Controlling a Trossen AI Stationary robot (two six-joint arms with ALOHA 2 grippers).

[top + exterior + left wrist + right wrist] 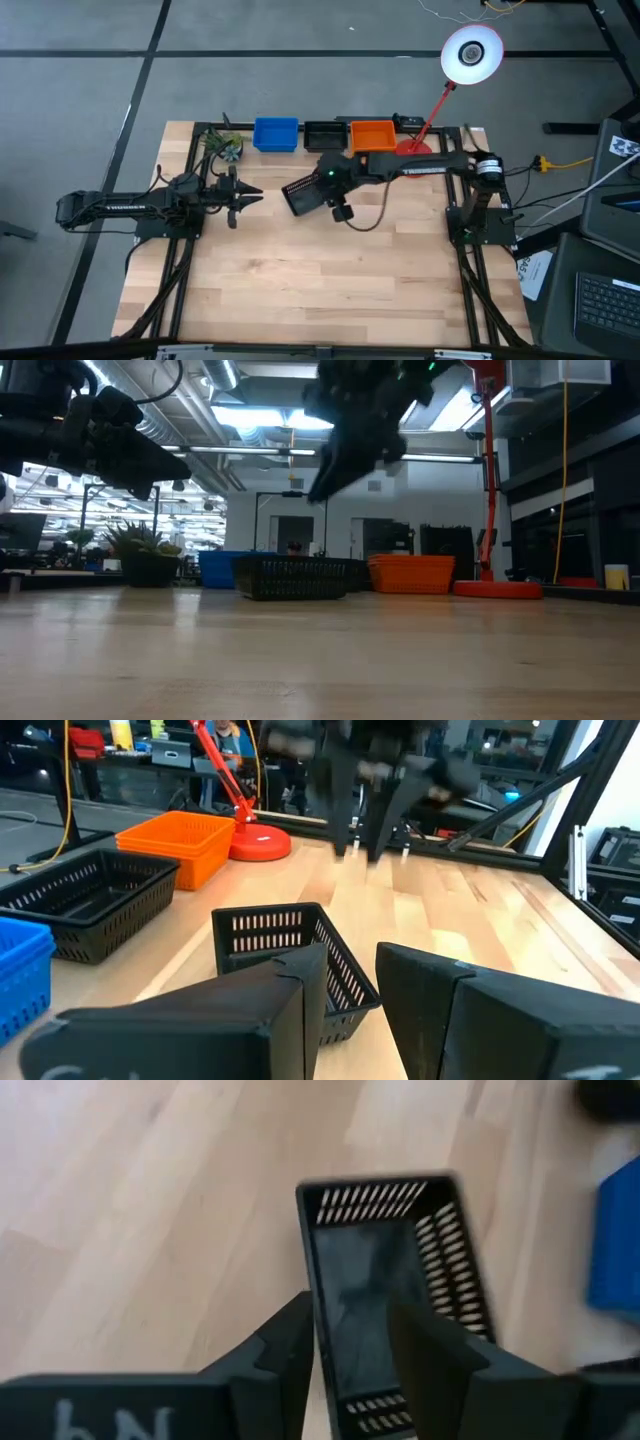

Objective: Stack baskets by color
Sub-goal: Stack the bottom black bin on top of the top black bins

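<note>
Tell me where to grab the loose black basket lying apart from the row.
Pinch one long wall of the loose black basket from above: it sits upright, open top up, with thin mesh walls. The right gripper already hangs over it, open.

Light wooden table [330, 290] filling the frame's centre, blue basket [275, 134], black mesh basket [323, 135], orange basket [372, 135], red lamp base [413, 146] and potted plant [224, 146] lining its upper edge, second black mesh basket [303, 196] sitting alone just below them.

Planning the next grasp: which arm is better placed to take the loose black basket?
Right: the right gripper hangs open directly over the loose black basket; the left gripper waits off to its side.
</note>
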